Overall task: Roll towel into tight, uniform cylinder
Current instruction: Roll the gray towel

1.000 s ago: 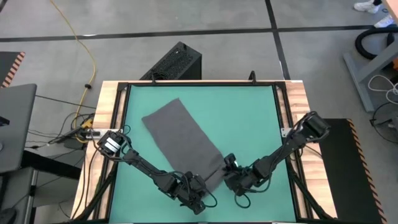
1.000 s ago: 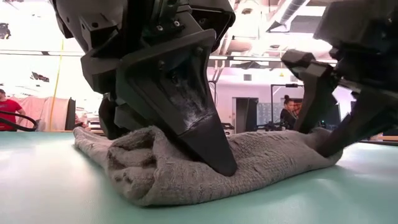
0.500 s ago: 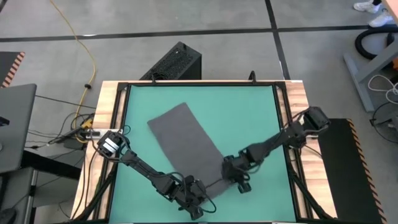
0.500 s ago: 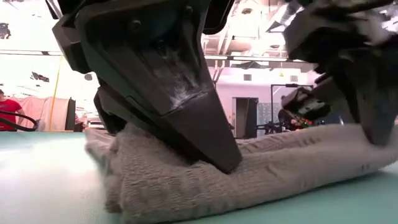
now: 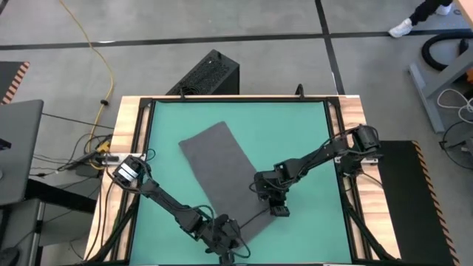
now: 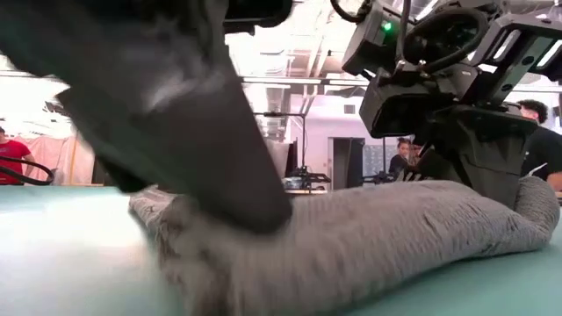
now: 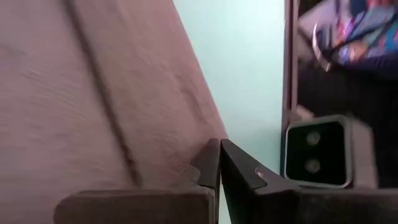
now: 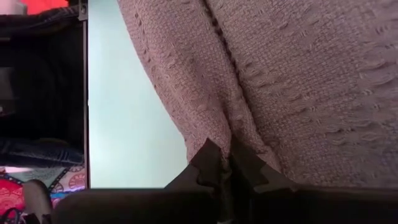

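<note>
Grey cloth, the towel (image 5: 222, 174), has barely moved in the high view since a second ago: its far corner still sits about where it was on the teal table (image 5: 295, 125), and the near end still lies flat by my grippers. My right gripper (image 5: 275, 207) has moved up and left from the lower middle onto the towel's right edge, and its fingers (image 8: 214, 163), apart a second ago, are now pinched together on a ridge of the weave. My left gripper (image 5: 224, 242) has dropped toward the bottom edge of the high view and is clenched tight, fingertips (image 7: 219, 163) meeting at the towel's hem, though I cannot tell whether any cloth is caught between them. In the low view the towel (image 6: 351, 241) lies as a long hump across the middle, where earlier it was a lower, looser heap. The table is framed in pale wood with a black inner rim; around it is grey concrete floor with a yellow cable (image 5: 103, 59) in the upper left and a black box (image 5: 209, 74) just above the table. Beyond the table the low view shows a bright workshop with people (image 6: 10, 154) at the far left and far right. My left finger fills the low view's upper left as a dark blur, hiding the towel's near end behind it.
</note>
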### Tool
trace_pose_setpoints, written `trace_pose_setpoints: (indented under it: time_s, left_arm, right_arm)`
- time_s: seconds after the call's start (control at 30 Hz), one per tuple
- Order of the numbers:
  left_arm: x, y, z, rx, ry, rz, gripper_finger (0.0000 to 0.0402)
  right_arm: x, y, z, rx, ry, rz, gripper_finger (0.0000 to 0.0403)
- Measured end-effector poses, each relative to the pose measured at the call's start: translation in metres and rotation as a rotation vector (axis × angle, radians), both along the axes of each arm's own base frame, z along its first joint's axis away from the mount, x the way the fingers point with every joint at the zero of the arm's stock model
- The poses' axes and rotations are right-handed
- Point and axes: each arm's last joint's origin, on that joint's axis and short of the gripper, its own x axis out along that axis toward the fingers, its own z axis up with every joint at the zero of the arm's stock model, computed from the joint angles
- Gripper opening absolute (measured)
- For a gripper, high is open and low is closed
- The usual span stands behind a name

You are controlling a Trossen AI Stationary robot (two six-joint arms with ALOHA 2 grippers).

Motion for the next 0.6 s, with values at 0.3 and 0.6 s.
trace_pose_setpoints:
  time_s: [0.3, 0.6]
  left_arm:
    - [-0.029, 0.022, 0.025, 0.028, -0.251, 0.168, 0.0000]
    - [-0.006, -0.003, 0.017, 0.039, -0.268, 0.044, 0.0054]
  right_arm:
    - [0.001, -0.006, 0.001, -0.002, -0.006, -0.014, 0.0033]
    - [0.005, -0.023, 0.002, -0.011, -0.041, -0.034, 0.0034]
